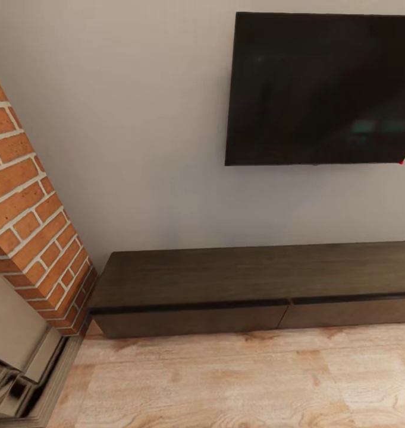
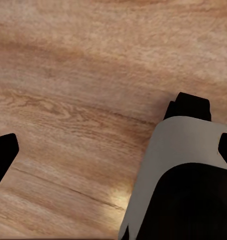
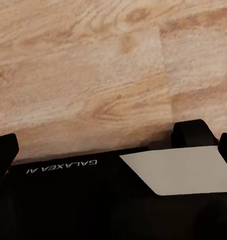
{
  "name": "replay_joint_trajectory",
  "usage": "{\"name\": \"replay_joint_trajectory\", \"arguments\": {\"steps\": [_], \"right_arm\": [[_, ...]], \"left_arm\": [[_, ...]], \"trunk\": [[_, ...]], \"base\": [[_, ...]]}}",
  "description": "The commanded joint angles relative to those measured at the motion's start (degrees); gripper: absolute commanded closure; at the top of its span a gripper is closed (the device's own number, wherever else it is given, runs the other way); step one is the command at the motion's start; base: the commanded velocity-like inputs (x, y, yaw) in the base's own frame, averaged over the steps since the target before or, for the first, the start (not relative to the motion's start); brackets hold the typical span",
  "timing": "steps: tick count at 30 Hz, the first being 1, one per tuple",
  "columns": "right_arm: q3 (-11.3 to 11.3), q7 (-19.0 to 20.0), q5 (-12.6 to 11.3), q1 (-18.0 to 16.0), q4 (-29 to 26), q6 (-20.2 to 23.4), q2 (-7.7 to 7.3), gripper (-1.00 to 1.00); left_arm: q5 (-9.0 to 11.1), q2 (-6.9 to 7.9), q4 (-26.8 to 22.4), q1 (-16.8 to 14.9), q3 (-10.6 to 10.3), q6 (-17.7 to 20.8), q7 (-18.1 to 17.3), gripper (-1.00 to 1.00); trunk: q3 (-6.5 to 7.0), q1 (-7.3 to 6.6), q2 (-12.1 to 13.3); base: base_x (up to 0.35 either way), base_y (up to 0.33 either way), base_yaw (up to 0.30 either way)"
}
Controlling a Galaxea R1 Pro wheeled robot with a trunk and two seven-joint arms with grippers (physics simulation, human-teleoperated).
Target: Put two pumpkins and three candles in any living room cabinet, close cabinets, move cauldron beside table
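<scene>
Pale wood-grain plank floor (image 1: pixel 238 380) lies nearest, and both wrist views look down on it past the robot's own black-and-grey body; the left gripper (image 2: pixel 113 150) and right gripper (image 3: pixel 113 147) each show dark fingertips at opposite frame edges, spread apart and empty. Beyond the floor, well apart from both grippers, the long, low, dark brown wood cabinet (image 1: pixel 256 285) runs its long axis along the grey wall, flat handleless drawer fronts closed, between a red brick column (image 1: pixel 30 208) and a wall-mounted black flat screen (image 1: pixel 321 89) above.

The head camera looks forward and down at the long dark cabinet (image 1: pixel 250 285) against the wall (image 1: pixel 137 119), with the television (image 1: pixel 321 89) above it and a brick column (image 1: pixel 30 208) alongside. Both wrist cameras face down, close over the wooden floor (image 2: pixel 68 75), past the robot's own body (image 3: pixel 93 200). All three views share that floor.
</scene>
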Motion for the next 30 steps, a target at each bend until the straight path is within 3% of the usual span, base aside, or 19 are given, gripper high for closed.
{"name": "replay_joint_trajectory", "arguments": {"steps": [1,8,15,25,30], "right_arm": [[0.00,0.00,-0.09,0.00,0.26,-0.15,-0.09,-1.00],[-0.05,-0.05,-0.29,0.07,2.88,-3.05,-1.09,-1.00],[-0.08,-0.08,-0.45,0.09,4.89,-4.00,-2.77,-1.00],[-0.17,-0.09,-0.45,1.50,6.62,-6.62,-4.59,-1.00],[-0.17,-0.10,-0.44,1.65,6.72,-6.78,-4.81,-1.00]], "left_arm": [[-0.04,-0.02,0.06,0.28,-0.01,-0.15,0.00,-1.00],[-0.09,0.04,0.15,1.83,-0.04,-0.58,0.00,-1.00],[-0.09,0.04,0.22,3.37,-0.05,-3.78,0.00,-1.00],[-0.01,-0.13,1.13,4.11,-0.01,-4.04,0.00,-1.00],[-0.01,-0.12,1.28,4.79,-0.01,-4.10,0.00,-1.00]], "trunk": [[0.19,-0.23,0.42],[1.44,-1.76,3.22],[2.70,-3.30,6.03],[4.50,-5.50,10.04],[5.39,-6.60,12.05]], "base": [[0.000,0.000,0.000],[0.000,0.000,0.000],[0.000,0.000,0.000],[0.000,0.000,0.000],[0.000,0.000,0.000]]}}
